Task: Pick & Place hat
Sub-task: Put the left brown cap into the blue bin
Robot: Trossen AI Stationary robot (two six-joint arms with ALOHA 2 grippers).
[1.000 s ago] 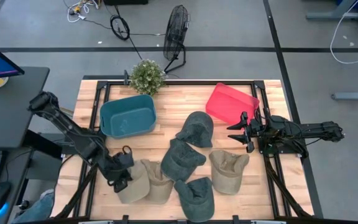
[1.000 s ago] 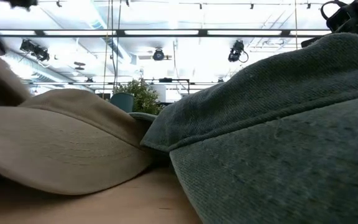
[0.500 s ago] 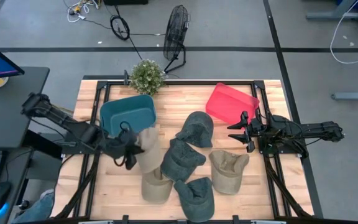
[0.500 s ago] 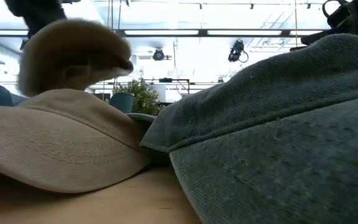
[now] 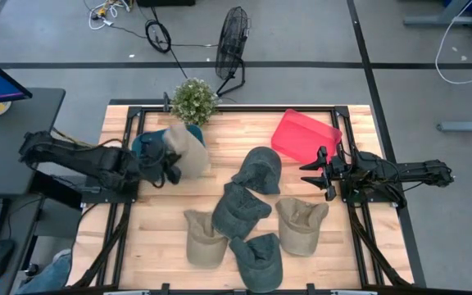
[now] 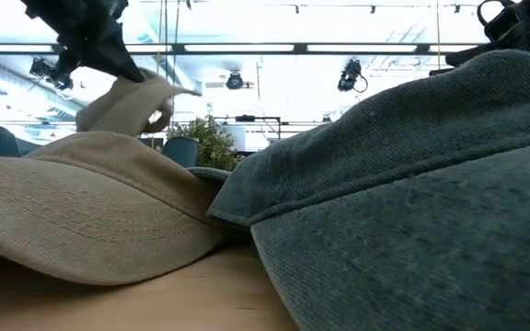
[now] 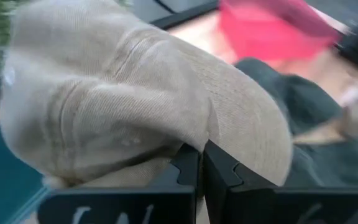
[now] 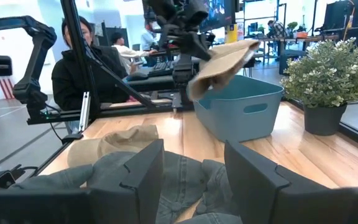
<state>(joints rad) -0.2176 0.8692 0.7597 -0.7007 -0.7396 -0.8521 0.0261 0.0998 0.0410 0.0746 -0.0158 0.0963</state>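
My left gripper (image 5: 169, 164) is shut on a tan hat (image 5: 187, 149), holding it in the air over the teal bin (image 5: 144, 147) at the table's far left. The low view shows this gripper (image 6: 90, 37) above the hat (image 6: 132, 101). The right wrist view shows the hat (image 8: 222, 59) hanging over the teal bin (image 8: 241, 106). My right gripper (image 5: 314, 172) is open and waits beside the red bin (image 5: 304, 135), touching nothing. My left gripper pinches the tan hat between its two shut fingers (image 7: 219, 171) at the hat's lower rim (image 7: 185, 140), about where crown and brim meet. The hat is lifted clear and hangs slanted below the gripper, brim (image 6: 168, 85) pointing away from it.
Two more tan hats (image 5: 205, 238) (image 5: 301, 221) and three dark grey hats (image 5: 260, 168) (image 5: 240, 209) (image 5: 258, 256) lie in the table's middle and near part. A potted plant (image 5: 193, 100) stands at the far edge. A person (image 8: 86, 62) sits beyond the table's left side.
My left gripper, shut on the tan hat, has risen from the table's near left and swung toward the far edge, ending over the teal bin. The hat has come off the table, lifted clear, and now hangs slanted. The right arm has kept still.
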